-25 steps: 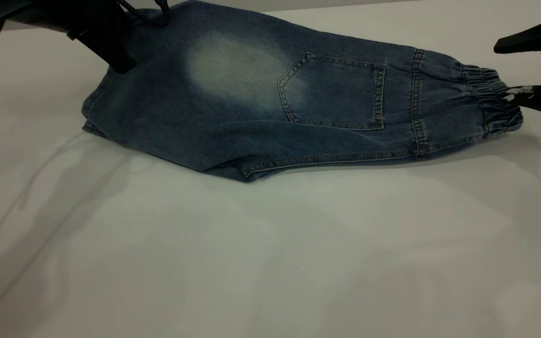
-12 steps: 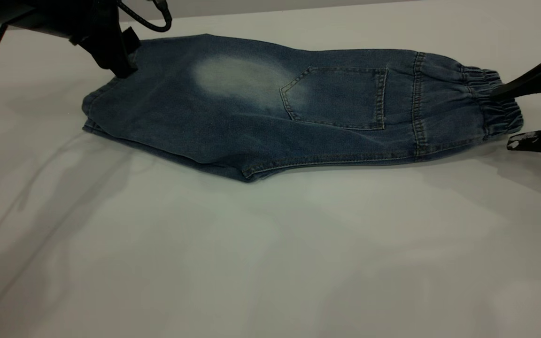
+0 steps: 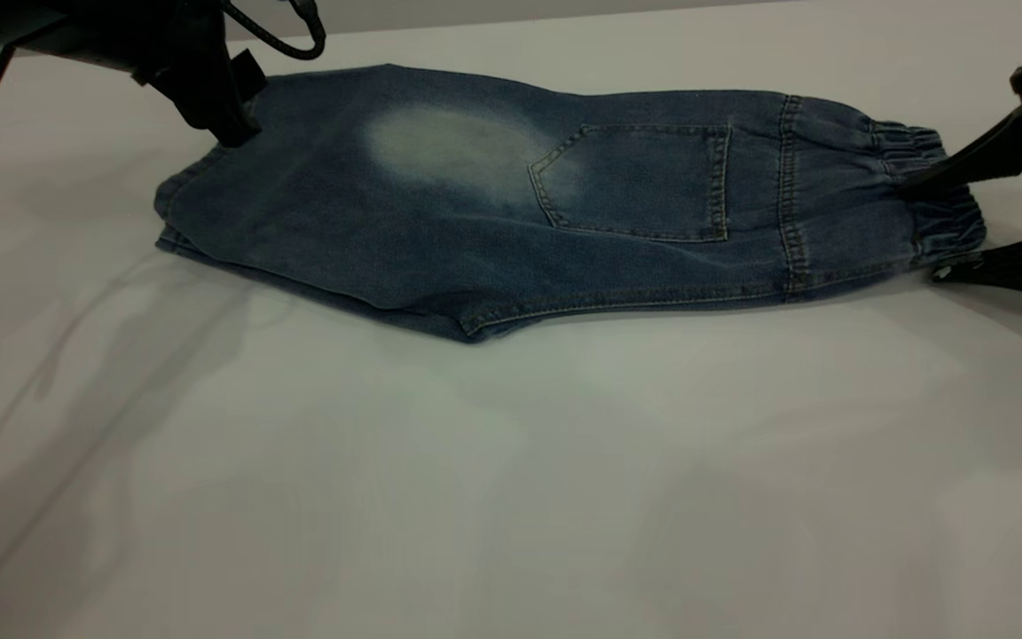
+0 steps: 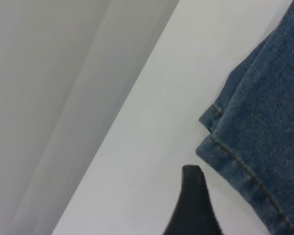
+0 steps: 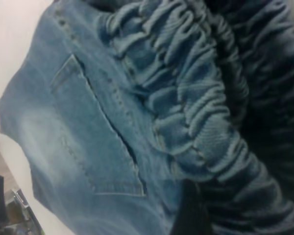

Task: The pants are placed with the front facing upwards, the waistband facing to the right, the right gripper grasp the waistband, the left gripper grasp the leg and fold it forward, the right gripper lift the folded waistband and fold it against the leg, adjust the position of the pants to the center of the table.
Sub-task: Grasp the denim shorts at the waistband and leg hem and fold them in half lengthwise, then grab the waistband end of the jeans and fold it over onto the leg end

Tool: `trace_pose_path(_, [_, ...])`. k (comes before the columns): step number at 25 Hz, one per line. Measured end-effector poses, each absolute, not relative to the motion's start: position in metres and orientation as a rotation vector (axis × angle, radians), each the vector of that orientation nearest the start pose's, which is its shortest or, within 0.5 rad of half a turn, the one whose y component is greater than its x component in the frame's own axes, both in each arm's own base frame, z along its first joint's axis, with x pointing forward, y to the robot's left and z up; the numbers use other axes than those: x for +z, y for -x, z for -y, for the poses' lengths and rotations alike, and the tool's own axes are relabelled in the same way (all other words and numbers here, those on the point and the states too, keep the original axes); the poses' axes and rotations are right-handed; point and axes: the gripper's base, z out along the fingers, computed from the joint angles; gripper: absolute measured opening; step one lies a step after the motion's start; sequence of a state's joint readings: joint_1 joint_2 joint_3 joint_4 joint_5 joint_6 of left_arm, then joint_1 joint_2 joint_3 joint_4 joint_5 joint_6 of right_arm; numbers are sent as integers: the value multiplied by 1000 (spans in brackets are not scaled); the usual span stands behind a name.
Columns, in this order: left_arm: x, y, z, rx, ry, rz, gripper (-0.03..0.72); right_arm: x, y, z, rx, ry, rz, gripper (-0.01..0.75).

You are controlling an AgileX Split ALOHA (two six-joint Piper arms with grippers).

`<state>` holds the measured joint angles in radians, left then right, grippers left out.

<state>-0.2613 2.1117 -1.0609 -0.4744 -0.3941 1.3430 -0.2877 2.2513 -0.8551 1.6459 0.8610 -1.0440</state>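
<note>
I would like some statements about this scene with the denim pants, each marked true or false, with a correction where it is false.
1. The short blue denim pants lie flat on the large white-grey table. True.
2. The gathered elastic waistband is at the exterior view's left end of the pants. False: it is at the right end.
3. The black right gripper with wedge fingers is open, one finger on top of the waistband and one at its near edge. True.
4. The black left gripper with trailing cables is at the waistband. False: it is at the leg end, by the far corner.
5. A square stitched pocket shows on the upward face. True.
6. The pants are rolled into a ball. False: they are spread out.
</note>
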Motion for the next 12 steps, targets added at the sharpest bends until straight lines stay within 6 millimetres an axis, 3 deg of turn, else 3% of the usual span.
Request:
trace_pose_path(8, [99,-402,93,496,-1091,-1951,458,25,-327,28,1217,-973,-2428,419])
trace_pose_path(12, [92,-397,101,419,-1185,-1966,456,25,-327,27,1221,-973,-2429,328])
